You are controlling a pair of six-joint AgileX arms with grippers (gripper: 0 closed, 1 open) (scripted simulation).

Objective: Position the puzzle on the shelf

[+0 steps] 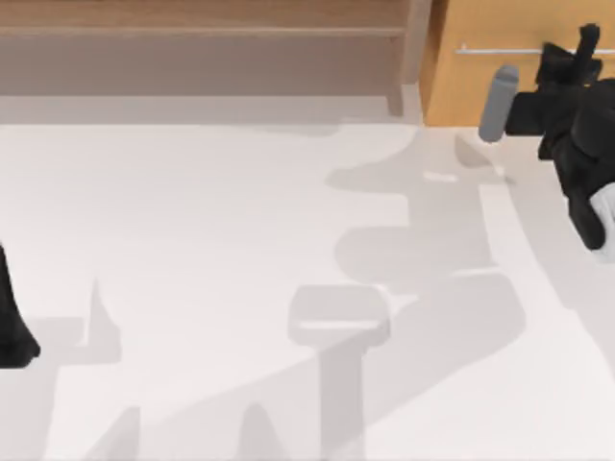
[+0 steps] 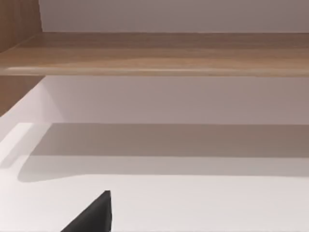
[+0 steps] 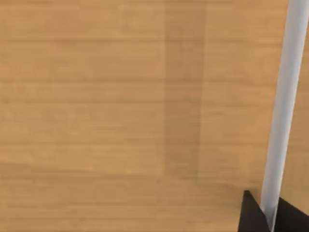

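The puzzle is out of view. The shelf [image 1: 202,31] is a long light-brown wooden unit along the table's back left, with an end post [image 1: 415,48]; one of its boards [image 2: 154,58] crosses the left wrist view. My right gripper [image 1: 577,43] is at the back right, against the orange-wood cabinet [image 1: 480,24]. In the right wrist view its two dark fingertips [image 3: 251,215] sit close on either side of the thin metal handle [image 3: 285,106], and the gripper [image 3: 268,215] is shut on it. My left arm [image 1: 14,317] is parked at the left edge.
The white table [image 1: 240,240] stretches in front of the shelf and cabinet, crossed by grey shadows. The cabinet stands directly right of the shelf's end post. A dark fingertip [image 2: 94,215] pokes into the left wrist view above the table.
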